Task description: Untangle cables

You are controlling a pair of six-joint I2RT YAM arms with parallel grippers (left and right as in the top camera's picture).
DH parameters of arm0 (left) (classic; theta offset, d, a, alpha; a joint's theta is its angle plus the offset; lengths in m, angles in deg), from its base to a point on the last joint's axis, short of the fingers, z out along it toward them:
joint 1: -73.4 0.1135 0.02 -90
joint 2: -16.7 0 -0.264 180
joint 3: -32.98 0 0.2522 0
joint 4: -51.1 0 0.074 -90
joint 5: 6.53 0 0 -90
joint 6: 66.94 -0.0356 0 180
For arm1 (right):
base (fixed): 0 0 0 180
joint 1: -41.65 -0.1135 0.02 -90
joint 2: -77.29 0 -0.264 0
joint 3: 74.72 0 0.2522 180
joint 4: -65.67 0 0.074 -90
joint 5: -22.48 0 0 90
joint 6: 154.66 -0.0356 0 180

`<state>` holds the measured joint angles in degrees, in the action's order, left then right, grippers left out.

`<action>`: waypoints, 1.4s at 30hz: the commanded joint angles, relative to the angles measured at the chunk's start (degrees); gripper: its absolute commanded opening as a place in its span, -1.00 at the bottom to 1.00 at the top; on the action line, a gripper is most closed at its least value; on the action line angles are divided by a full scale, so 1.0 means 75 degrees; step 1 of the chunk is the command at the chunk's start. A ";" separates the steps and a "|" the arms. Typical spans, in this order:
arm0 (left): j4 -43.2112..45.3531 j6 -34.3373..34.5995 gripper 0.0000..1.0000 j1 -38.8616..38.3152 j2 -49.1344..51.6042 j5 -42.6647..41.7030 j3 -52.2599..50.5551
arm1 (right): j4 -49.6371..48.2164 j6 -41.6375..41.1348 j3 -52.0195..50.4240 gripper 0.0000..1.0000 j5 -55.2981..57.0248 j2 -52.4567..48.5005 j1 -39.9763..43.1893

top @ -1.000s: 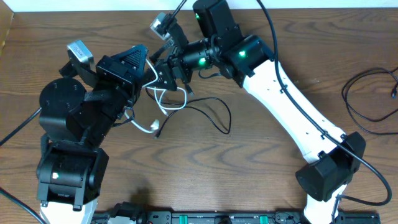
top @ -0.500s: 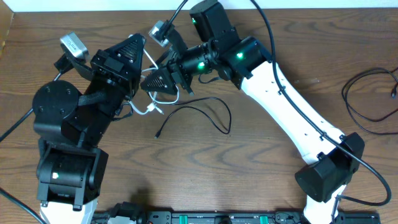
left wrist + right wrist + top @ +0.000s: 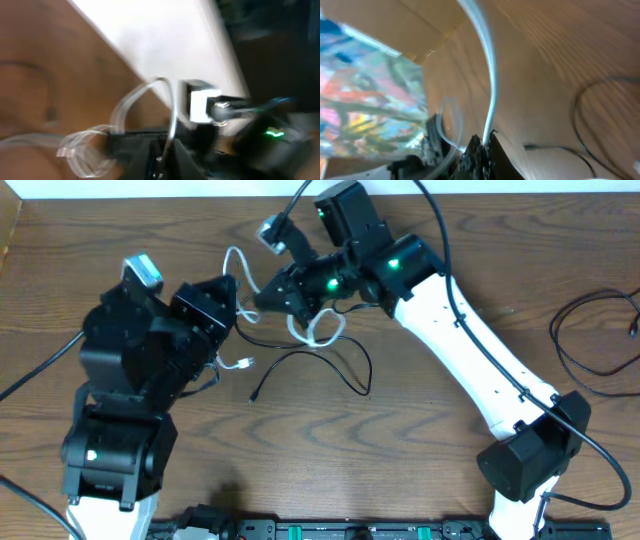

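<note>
While it's off the table, white cable (image 3: 493, 85): strung left-right between both grippers
left gripper (image 3: 167, 150): pinched on it
right gripper (image 3: 482, 142): pinched on it too
black cable (image 3: 369, 368): lying below, nearer right

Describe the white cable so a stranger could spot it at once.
On the brown wooden table, look where the right gripper, on the white-shelled arm, reaches toward the black left arm. The thin white cable hangs from it in loose loops. It is the only white cord; the thin black cable below it lies flat.
</note>
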<state>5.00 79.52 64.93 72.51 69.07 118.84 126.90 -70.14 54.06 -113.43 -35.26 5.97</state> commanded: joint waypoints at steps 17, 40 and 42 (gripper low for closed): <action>-0.1172 -0.3538 0.64 0.0012 0.1160 0.0667 0.0082 | 0.2334 -0.0379 0.2798 -0.97 0.4677 0.0201 0.2576; -0.1431 -0.3727 0.64 0.0003 0.1259 0.0586 0.0070 | -0.0898 -0.0446 0.2990 -0.98 0.8145 -0.2981 0.6207; -0.1440 -0.3727 0.64 0.0003 0.1282 0.0586 0.0070 | -0.1105 -0.0711 0.2990 -0.98 0.8140 -0.3378 0.6505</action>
<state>-5.73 52.77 64.93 81.48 73.31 118.84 119.57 -72.65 76.18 -54.37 -58.10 52.02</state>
